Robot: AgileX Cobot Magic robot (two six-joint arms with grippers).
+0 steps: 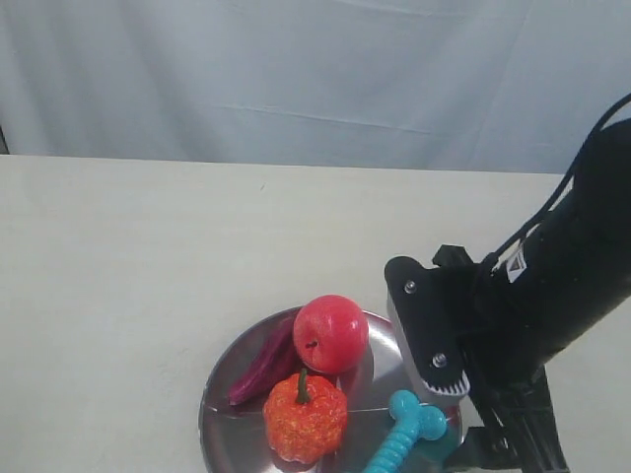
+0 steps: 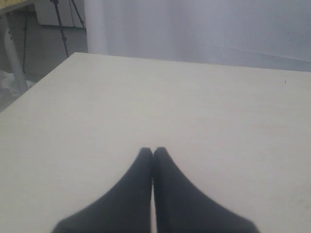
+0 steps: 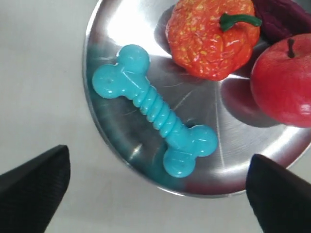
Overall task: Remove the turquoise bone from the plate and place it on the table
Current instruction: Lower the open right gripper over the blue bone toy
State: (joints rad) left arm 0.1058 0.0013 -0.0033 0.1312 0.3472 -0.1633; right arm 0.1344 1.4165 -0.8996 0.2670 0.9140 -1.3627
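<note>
Right tool spread wide, empty, hovering above small turquoise ribbed rubber bone. Bone lies flat on round shiny silver metal plate, near rim, beside orange pumpkin. Left tool pressed closed, empty, over pale cream tabletop.

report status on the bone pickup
Right pincer open over turquoise bone, no contact. Left pincer shut above table. Bone flat on plate, pumpkin close beside.

Readable text: none found.
A small white mark on the black casing of the right arm is too small and blurred to read; the plate, bone and table carry no lettering.
</note>
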